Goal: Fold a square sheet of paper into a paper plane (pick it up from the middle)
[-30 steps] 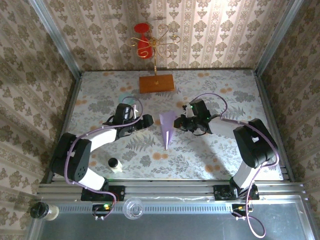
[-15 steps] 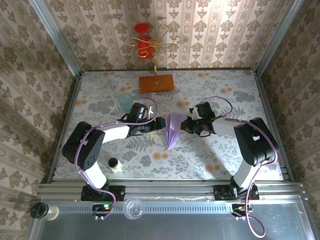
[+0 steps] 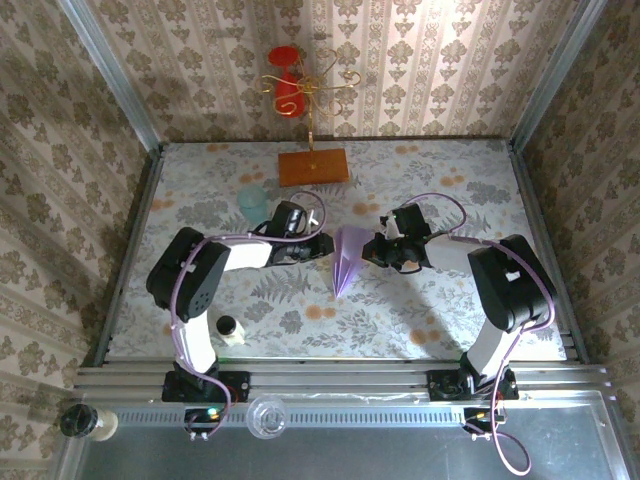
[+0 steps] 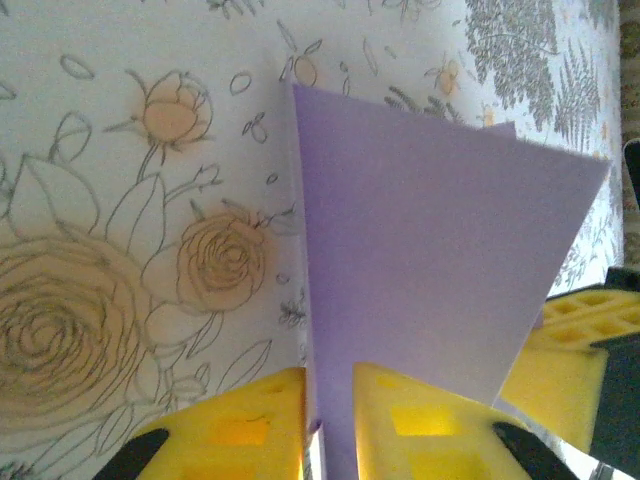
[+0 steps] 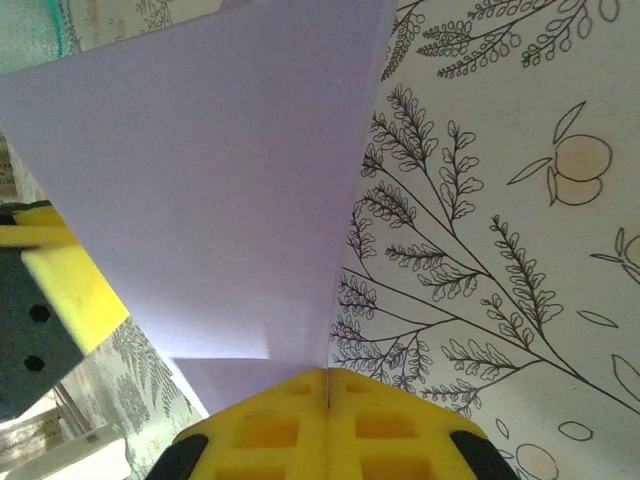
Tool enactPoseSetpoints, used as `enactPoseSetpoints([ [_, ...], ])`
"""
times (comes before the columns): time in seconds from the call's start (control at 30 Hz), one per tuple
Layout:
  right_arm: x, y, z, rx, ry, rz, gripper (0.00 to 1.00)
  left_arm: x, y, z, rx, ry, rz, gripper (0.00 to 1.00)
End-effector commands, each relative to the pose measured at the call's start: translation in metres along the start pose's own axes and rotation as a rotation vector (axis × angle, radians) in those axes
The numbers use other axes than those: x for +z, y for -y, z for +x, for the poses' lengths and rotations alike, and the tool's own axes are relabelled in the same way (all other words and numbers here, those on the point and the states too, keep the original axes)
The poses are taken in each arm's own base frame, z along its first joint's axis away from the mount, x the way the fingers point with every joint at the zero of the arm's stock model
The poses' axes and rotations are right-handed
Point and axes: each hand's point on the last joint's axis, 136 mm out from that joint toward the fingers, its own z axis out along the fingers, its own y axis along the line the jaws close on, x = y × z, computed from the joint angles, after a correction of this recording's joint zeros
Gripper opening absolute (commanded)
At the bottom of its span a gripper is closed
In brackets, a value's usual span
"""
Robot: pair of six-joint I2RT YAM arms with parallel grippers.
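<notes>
Where the floral table (image 3: 420,320) lies bare toward lower centre, the left gripper (image 3: 318,246) closes on the plane's (image 3: 346,258) left wing (image 4: 420,260) at mid-frame, yellow pads (image 4: 250,420) still apart around smooth lilac paper; the right gripper (image 3: 372,250) clamps its right wing (image 5: 220,170).

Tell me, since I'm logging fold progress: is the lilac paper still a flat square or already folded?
Folded: the paper plane is a narrow dart, point toward the arm bases, pinched on the right by one jaw, the left jaw still closing.

Floral table (image 3: 420,310): board (image 3: 313,166), cup (image 3: 251,199), bottle (image 3: 229,328).
</notes>
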Motion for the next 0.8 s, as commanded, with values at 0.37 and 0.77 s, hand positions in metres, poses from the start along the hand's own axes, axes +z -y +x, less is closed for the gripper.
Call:
enactPoseSetpoints([
  [0.37, -0.005, 0.007, -0.007, 0.017, 0.031, 0.03, 0.02, -0.041, -0.005, -0.021, 0.023, 0.18, -0.096, 0.04],
  [0.77, 0.01, 0.008, -0.018, 0.015, 0.009, 0.036, 0.04, -0.04, -0.033, -0.008, -0.051, 0.199, -0.165, 0.04],
])
